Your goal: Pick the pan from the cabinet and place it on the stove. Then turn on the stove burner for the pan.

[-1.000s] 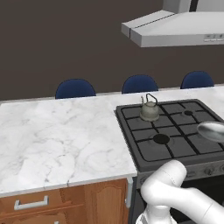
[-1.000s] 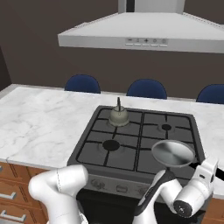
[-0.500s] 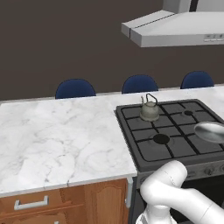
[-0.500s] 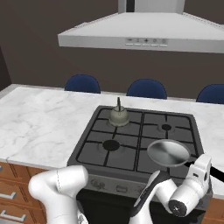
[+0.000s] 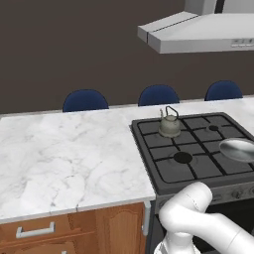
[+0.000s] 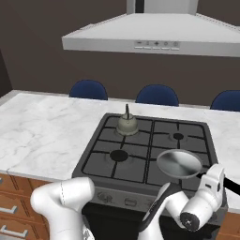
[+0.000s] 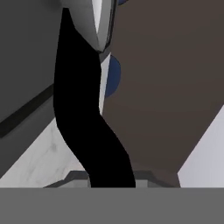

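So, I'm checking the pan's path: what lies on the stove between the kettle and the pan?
Only bare grate: in the right base view, nothing stands between the kettle and the pan on the stove.

Dark brown wall [image 5: 74, 44] behind, three blue chairs [image 6: 88, 90] lining the white marble bench [image 5: 64, 154], grey range hood [image 6: 154, 35] overhead.

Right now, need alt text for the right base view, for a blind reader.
A white robot arm holds a shiny pan by its black handle above the front right of a black stove. A small kettle sits on the back left burner; a range hood hangs above.
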